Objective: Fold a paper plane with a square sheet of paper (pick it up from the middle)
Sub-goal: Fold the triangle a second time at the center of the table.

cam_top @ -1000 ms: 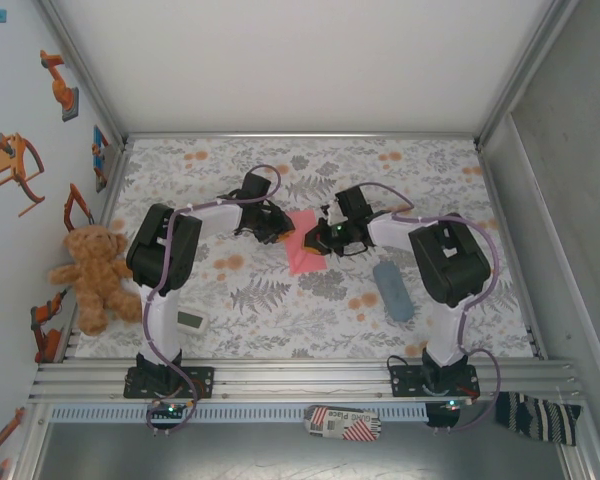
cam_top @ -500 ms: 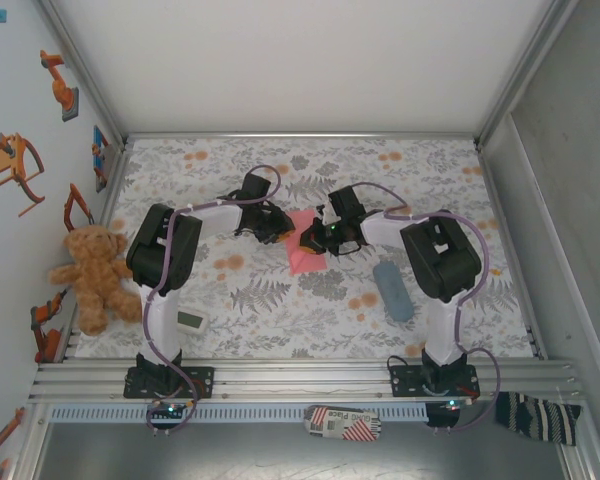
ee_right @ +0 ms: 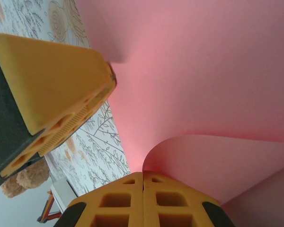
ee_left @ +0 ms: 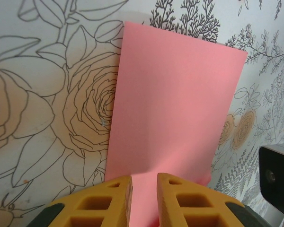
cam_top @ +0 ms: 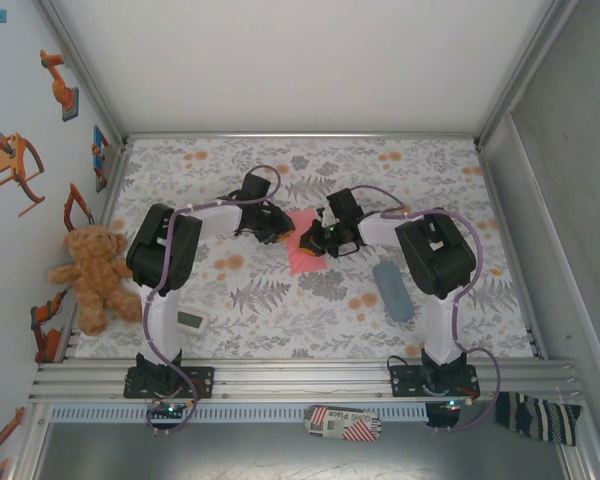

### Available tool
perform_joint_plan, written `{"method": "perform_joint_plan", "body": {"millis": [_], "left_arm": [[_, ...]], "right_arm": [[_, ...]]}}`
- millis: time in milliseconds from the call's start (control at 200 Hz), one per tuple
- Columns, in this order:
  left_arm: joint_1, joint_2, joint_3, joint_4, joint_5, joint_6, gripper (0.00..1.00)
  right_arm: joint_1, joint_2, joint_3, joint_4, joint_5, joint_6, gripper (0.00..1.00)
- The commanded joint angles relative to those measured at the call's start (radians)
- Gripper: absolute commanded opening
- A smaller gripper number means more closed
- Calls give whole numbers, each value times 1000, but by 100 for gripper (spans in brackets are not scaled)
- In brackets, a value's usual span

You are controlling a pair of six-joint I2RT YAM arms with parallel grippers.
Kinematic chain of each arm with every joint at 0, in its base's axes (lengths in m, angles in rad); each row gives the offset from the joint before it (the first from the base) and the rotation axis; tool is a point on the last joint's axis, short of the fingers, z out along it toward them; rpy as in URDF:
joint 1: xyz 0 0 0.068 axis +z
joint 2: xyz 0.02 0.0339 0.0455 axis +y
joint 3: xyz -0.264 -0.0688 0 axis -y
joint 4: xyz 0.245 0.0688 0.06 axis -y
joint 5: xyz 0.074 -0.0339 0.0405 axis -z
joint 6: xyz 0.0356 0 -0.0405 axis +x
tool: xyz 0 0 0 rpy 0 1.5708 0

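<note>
The square sheet of paper (ee_left: 170,109) lies in the middle of the flowered table (cam_top: 230,300), between my two arms. My right gripper (ee_right: 143,176) is clamped fully together on a curled-up flap of it. My left gripper (ee_left: 144,182) sits at the opposite edge, jaws a narrow slit apart with pink showing between them; I judge it is pinning, not pinching. If that hold slips while the flap is carried over, the sheet drags and I get a skewed crease, or a tear.

the paper (ee_left: 175,104) is salmon-pink, the table (cam_top: 242,292) white with grey leaves and orange flowers.
</note>
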Motion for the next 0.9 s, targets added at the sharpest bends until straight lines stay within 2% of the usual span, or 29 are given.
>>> {"method": "perform_joint_plan", "body": {"millis": [0, 891], "left_arm": [[1, 33, -31, -36, -18, -13, 23], [1, 30, -41, -34, -16, -14, 23]], "right_arm": [[8, 13, 25, 28, -2, 7, 0], [13, 22, 29, 6, 43, 8, 0]]}}
